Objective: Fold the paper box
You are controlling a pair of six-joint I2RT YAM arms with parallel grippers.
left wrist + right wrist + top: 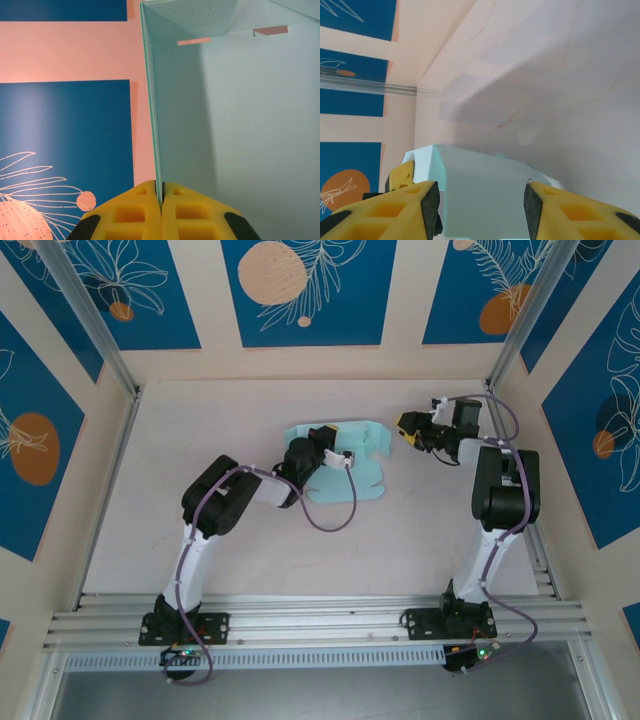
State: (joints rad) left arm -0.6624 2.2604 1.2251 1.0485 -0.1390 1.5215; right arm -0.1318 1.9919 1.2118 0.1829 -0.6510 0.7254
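- Top view: one paper box (352,486), pale-blue card partly raised, lies at frame centre on the table (180,440). The wrist of the left arm (215,505) covers its middle.
- Left wrist view alone shows the grip. The left gripper (161,199) is pinched tight on the lower edge of an upright card panel, with slits near the top of the frame.
- Right wrist view: the right gripper (481,197) has its jaws apart, and a folded corner of the box is seen in the gap. Contact cannot be told.
- Surroundings: a purple cable (340,527) loops below the box, and blue patterned wall panels (305,290) stand behind.
- Count: left arm and right arm (505,490), two grippers, one box.
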